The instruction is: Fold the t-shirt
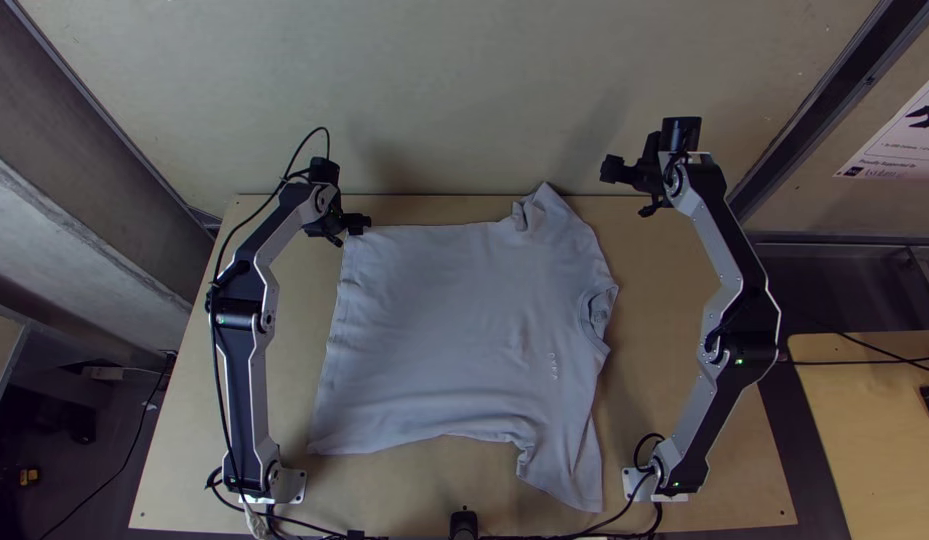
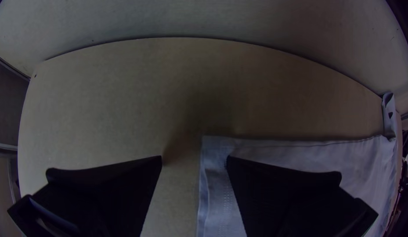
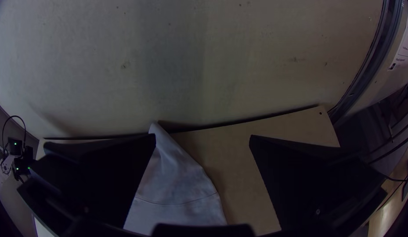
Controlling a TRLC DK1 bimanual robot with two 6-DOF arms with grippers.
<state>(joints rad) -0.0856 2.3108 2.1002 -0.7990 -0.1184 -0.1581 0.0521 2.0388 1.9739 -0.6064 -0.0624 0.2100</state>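
Item: one light grey, short-sleeved cloth t-shirt (image 1: 444, 330), spread on the pale wooden table (image 1: 414, 495), centre of frame in the top view. Long axis runs left to right: hem (image 1: 331, 345) at the left, collar (image 1: 598, 308) at the right, one sleeve (image 1: 562, 222) pointing up, the other (image 1: 574, 475) down.

Item: left black wide-fingered gripper (image 2: 194, 159), upper left of the top view, fingers apart at the hem's upper corner (image 2: 212, 147) — one finger over cloth, one over bare wood. Nearer arm for that corner, by judgement the likely first grip.

Item: right black wide-fingered gripper (image 3: 203, 137), upper right of the top view, fingers apart; the upper sleeve lies just beside it, to its lower left.

Obscured: cloth beneath the fingers in both wrist views; finger contact at the corner — cannot be told. Collar's inner folds, hard to make out.
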